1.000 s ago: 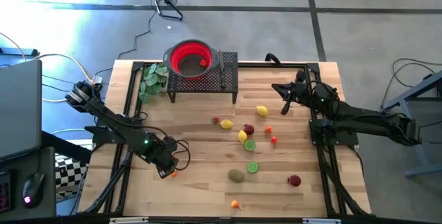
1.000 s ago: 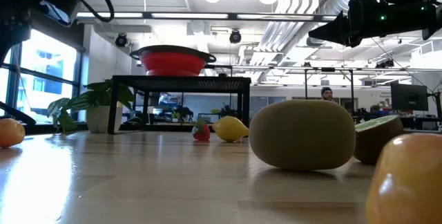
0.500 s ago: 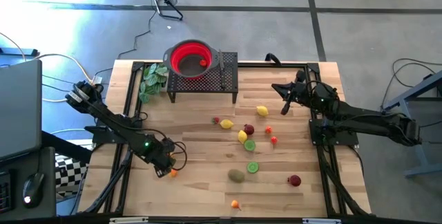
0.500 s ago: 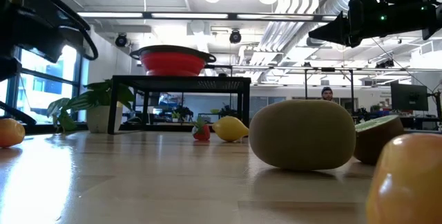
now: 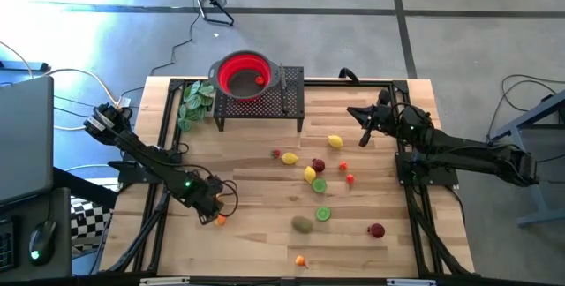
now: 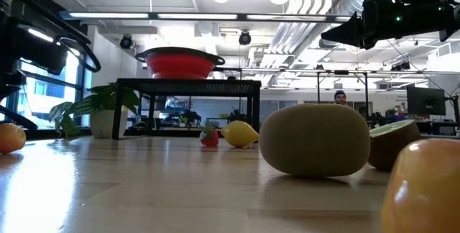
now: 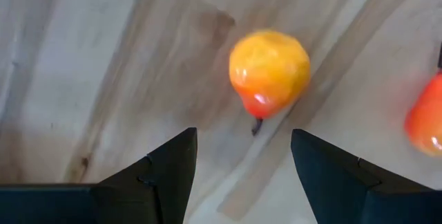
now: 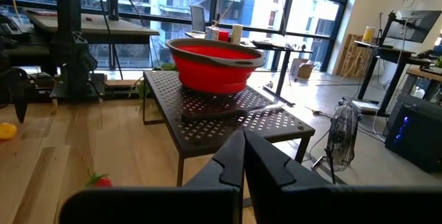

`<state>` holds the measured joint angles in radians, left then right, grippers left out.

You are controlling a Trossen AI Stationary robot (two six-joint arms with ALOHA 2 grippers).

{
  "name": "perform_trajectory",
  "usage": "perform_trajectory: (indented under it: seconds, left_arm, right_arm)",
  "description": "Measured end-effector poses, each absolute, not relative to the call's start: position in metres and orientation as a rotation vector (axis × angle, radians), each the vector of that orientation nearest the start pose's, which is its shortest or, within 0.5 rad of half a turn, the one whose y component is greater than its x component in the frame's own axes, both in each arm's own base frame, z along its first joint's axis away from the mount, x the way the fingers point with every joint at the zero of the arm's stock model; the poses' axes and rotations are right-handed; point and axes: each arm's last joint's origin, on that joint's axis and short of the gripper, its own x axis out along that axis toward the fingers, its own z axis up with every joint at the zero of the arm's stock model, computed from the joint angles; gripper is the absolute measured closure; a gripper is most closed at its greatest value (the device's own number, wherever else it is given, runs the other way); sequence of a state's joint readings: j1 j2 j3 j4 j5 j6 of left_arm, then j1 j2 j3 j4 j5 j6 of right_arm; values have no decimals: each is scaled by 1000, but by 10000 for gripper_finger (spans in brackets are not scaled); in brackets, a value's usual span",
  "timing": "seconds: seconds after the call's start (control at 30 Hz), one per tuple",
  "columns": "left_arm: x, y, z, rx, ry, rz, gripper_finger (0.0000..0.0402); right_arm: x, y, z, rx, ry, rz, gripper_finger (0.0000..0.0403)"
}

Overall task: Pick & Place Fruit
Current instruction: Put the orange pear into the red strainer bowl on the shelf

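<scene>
Orange fruit [image 7: 269,73] beyond open left tool [image 7: 242,165], wrist and high views

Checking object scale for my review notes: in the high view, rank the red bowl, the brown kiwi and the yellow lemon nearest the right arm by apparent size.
1. red bowl, clearly largest.
2. brown kiwi.
3. yellow lemon, only slightly smaller than the kiwi; these two look close, so their order is unsure.
</scene>
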<state>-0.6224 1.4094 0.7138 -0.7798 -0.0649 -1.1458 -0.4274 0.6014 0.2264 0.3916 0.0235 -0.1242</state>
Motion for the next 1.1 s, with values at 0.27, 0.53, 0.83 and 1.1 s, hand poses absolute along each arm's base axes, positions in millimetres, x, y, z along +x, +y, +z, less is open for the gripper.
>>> perform_trajectory:
  seconds: [0.27,0.53,0.83,1.1]
  left_arm:
    - [173,-121,154,-386,1413,362,172]
    - [176,-122,155,-374,1359,370,172]
    - [176,-122,155,-369,1359,366,172]
    - [177,-122,155,-373,1355,362,172]
  right_arm:
    - [135,-62,221,-125,12,-452,399]
    - [135,-62,221,-125,12,-452,399]
    - [135,-62,221,-125,12,-452,399]
    - [135,-62,221,-125,12,-451,399]
